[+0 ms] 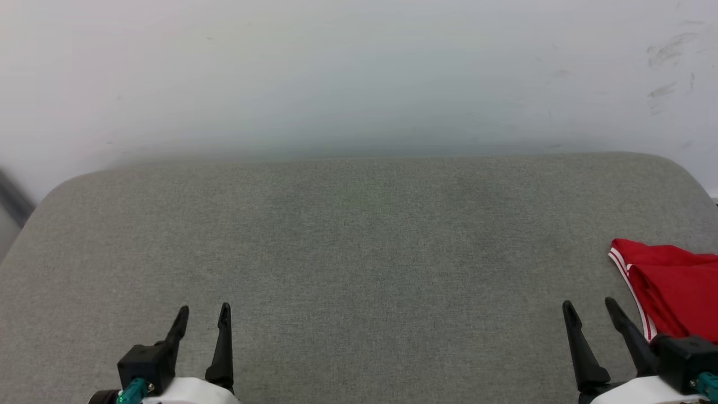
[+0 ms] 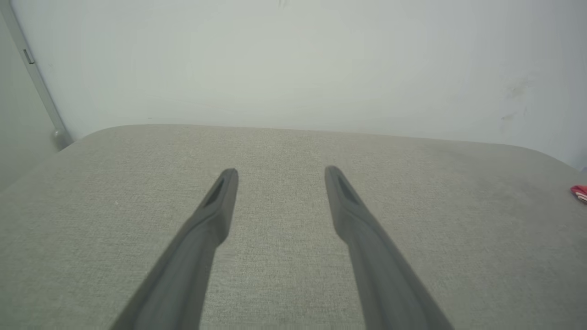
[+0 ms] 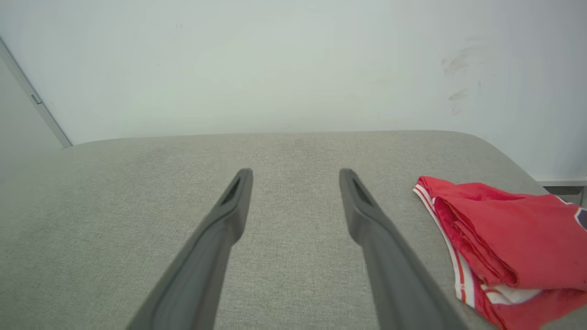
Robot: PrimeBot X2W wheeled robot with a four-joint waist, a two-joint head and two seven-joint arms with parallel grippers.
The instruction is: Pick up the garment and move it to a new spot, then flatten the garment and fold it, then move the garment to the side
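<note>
The garment (image 1: pixel 676 289) lies folded at the right edge of the grey cushion, red with striped red-white trim along its left side. In the right wrist view the garment (image 3: pixel 509 243) shows folded layers, a bit of white sleeve and a corner of dark print at the far right. A small red tip of the garment (image 2: pixel 579 192) peeks in at the right of the left wrist view. My right gripper (image 1: pixel 589 306) stands open just left of it, not touching. My left gripper (image 1: pixel 205 311) stands open at the lower left, empty.
The grey fabric cushion (image 1: pixel 359 241) spans the whole scene, with rounded far corners. A white wall (image 1: pixel 359 73) rises right behind it, scuffed at the right. A grey vertical trim strip (image 2: pixel 36 78) runs down the wall at the left.
</note>
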